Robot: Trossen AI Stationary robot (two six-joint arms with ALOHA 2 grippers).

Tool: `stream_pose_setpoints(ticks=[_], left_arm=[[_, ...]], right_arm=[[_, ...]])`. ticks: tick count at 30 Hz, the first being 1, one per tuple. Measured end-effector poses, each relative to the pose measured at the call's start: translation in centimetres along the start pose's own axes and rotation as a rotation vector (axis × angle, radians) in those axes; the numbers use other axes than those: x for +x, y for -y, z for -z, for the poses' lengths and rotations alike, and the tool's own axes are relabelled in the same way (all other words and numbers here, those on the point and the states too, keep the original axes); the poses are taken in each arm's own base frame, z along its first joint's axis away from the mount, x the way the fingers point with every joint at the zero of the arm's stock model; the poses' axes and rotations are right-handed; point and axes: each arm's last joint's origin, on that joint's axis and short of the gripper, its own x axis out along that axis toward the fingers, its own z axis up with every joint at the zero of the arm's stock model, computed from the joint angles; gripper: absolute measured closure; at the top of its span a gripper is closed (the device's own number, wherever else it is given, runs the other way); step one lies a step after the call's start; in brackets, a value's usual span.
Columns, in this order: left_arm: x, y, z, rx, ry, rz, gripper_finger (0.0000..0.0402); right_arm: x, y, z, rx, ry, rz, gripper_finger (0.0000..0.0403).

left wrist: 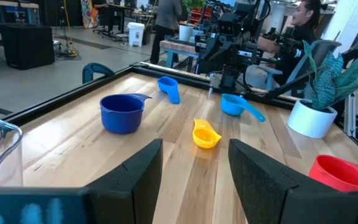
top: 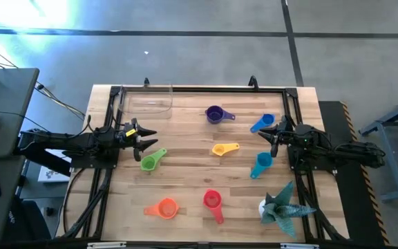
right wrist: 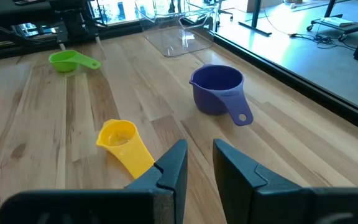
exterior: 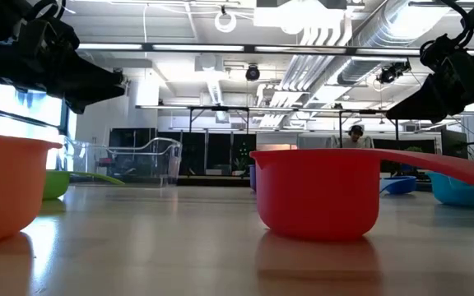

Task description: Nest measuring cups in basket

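Seven measuring cups stand on their bases on the wooden table: purple, blue, yellow, teal, green, orange and red. The clear basket sits at the far left with nothing in it. My left gripper hovers open at the left edge, just beyond the green cup. My right gripper hovers open at the right edge, between the blue and teal cups. In the wrist views both grippers have nothing between their fingers.
A spiky teal plant in a white pot stands at the near right corner. Black frame rails run around the table's edges. People and another robot rig show in the room beyond the table.
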Motion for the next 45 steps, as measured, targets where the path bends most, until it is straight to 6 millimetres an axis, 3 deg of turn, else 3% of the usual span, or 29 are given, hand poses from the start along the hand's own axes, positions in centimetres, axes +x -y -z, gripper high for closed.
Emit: stream_pose_setpoints(ticks=[10, 21, 29, 35, 45], left_arm=[[0.0, 0.0, 0.0, -0.053, 0.000, 0.000, 0.0229], [0.0, 0.0, 0.0, -0.492, 0.008, -0.013, 0.0229], [0.0, -0.3, -0.5, -0.637, 0.099, -0.083, 0.0229], [-0.2, -0.3, -1.7, -0.664, 0.250, -0.111, 0.0229], [-0.7, -0.1, -4.5, -0.642, 0.412, -0.078, 0.0229]], right_arm=[[0.0, 0.0, 0.0, 0.000, 0.000, 0.000, 0.0334], [0.0, 0.0, 0.0, 0.000, 0.000, 0.000, 0.0334], [0.0, 0.0, 0.0, 0.000, 0.000, 0.000, 0.0334], [0.0, 0.0, 0.0, -0.107, 0.001, 0.011, 0.0334], [0.0, 0.0, 0.0, -0.106, 0.001, 0.008, 0.0334]])
